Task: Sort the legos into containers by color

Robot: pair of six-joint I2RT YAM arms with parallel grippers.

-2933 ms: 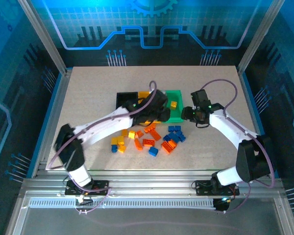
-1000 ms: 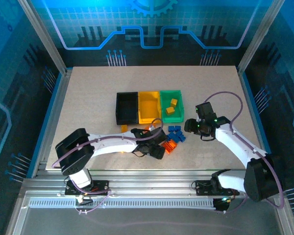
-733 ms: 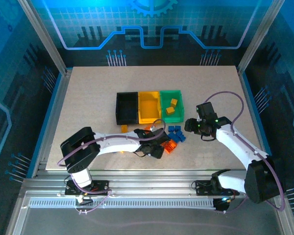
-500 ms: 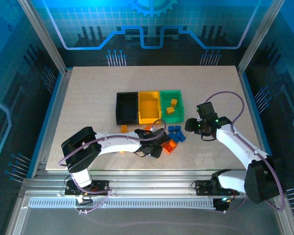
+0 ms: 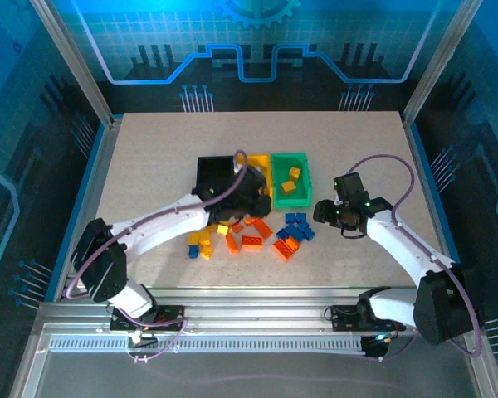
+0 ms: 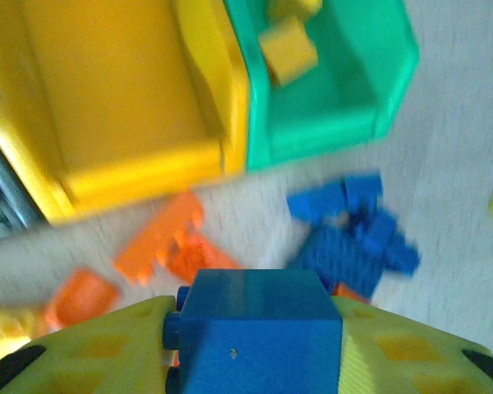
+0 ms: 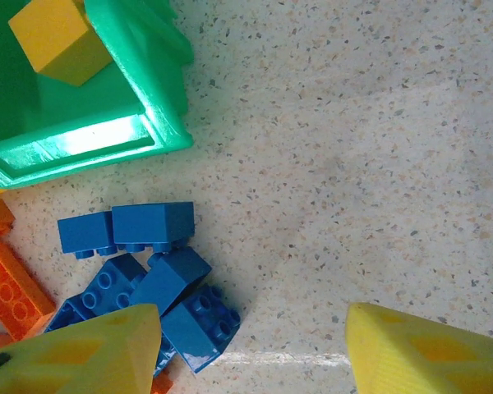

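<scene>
My left gripper (image 6: 259,316) is shut on a blue lego (image 6: 259,345); in the top view the left gripper (image 5: 255,201) hangs at the near edge of the yellow bin (image 5: 261,165). The black bin (image 5: 213,171) stands to its left. To its right, the green bin (image 5: 300,179) holds two yellow legos (image 5: 290,181). Loose yellow legos (image 5: 200,245), orange legos (image 5: 251,241) and blue legos (image 5: 297,226) lie on the table in front of the bins. My right gripper (image 7: 255,361) is open, just right of the blue legos (image 7: 160,275), with nothing between its fingers.
The table's near edge (image 5: 257,286) runs just below the loose bricks. Bare tabletop (image 5: 149,149) lies left of and behind the bins. The right arm (image 5: 398,240) crosses the table's right side.
My left gripper has risen from the brick pile and moved back to the yellow bin's near edge with a blue lego in it. Bricks it covered show again. The right arm has moved a little.
</scene>
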